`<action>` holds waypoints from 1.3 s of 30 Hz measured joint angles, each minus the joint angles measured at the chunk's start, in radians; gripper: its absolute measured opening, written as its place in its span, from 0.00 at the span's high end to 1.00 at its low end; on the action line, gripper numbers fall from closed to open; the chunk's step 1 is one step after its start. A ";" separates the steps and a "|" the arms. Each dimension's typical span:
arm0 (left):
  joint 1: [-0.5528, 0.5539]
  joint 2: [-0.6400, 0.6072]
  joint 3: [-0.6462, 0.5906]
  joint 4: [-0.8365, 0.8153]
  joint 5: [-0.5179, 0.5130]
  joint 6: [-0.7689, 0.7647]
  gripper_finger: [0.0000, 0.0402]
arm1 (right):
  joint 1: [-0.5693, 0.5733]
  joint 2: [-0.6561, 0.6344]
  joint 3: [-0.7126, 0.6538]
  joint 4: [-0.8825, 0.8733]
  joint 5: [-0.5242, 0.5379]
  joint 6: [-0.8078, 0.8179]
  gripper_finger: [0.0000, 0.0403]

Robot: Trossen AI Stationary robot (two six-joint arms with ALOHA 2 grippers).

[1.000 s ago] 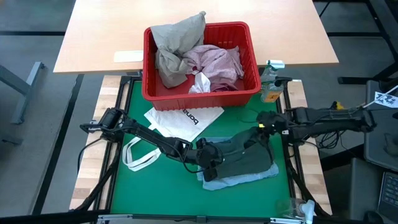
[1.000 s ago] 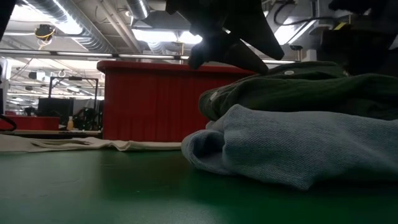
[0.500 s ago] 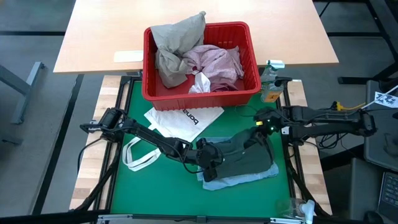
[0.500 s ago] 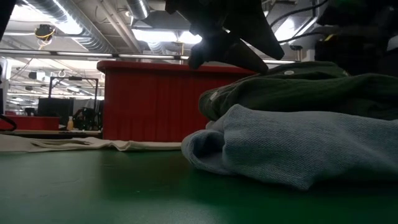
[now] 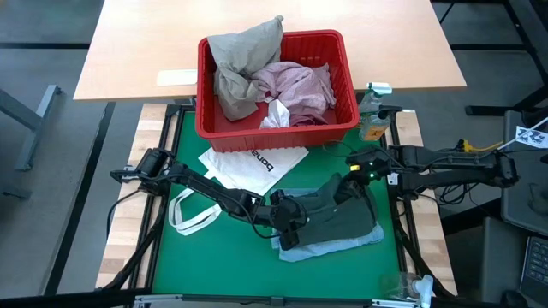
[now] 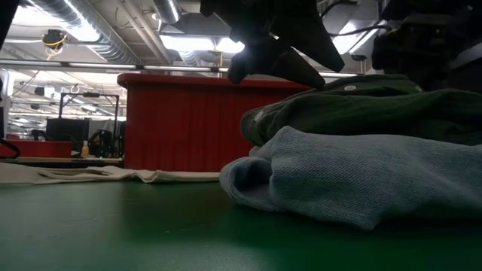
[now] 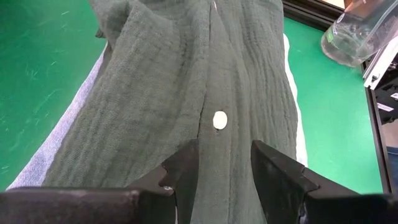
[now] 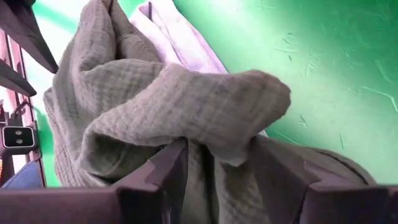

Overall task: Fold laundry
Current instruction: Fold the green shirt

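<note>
Dark grey-green crinkled cloth garment (image 5: 336,218) lies atop a light blue one at the counter's five o'clock. My right gripper (image 5: 349,190) is part open at its two-o'clock corner; my left gripper (image 5: 293,229) hovers part open over the nine-o'clock edge.

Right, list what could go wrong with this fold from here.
1. Both pincers, left and right, are part open over the green shirt; gripping it and pulling apart could undo the fold instead of tidying it.
2. The shirt lies on the blue garment, so dragging it might rumple that one too.
3. The spray bottle stands near the right arm and could be knocked.
</note>
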State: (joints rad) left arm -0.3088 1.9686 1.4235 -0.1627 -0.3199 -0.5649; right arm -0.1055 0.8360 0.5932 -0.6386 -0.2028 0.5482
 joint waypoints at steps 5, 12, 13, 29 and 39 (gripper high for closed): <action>0.000 0.000 0.000 0.000 0.000 -0.001 0.65 | 0.000 0.000 0.000 0.011 -0.049 -0.004 0.57; 0.000 0.000 0.000 0.000 -0.010 -0.001 0.65 | 0.000 0.000 0.000 0.010 -0.132 0.078 0.70; 0.000 0.000 0.000 0.000 -0.012 -0.001 0.65 | 0.000 0.000 0.000 0.010 -0.132 0.098 0.74; 0.002 0.000 0.000 -0.001 -0.013 -0.001 0.65 | 0.000 0.000 0.001 0.017 -0.131 0.136 0.99; 0.002 0.000 0.000 -0.001 -0.012 0.000 0.65 | 0.000 0.000 0.001 0.017 -0.130 0.175 0.87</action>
State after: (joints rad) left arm -0.3073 1.9686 1.4235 -0.1635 -0.3321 -0.5652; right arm -0.1051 0.8356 0.5945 -0.6216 -0.3327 0.7228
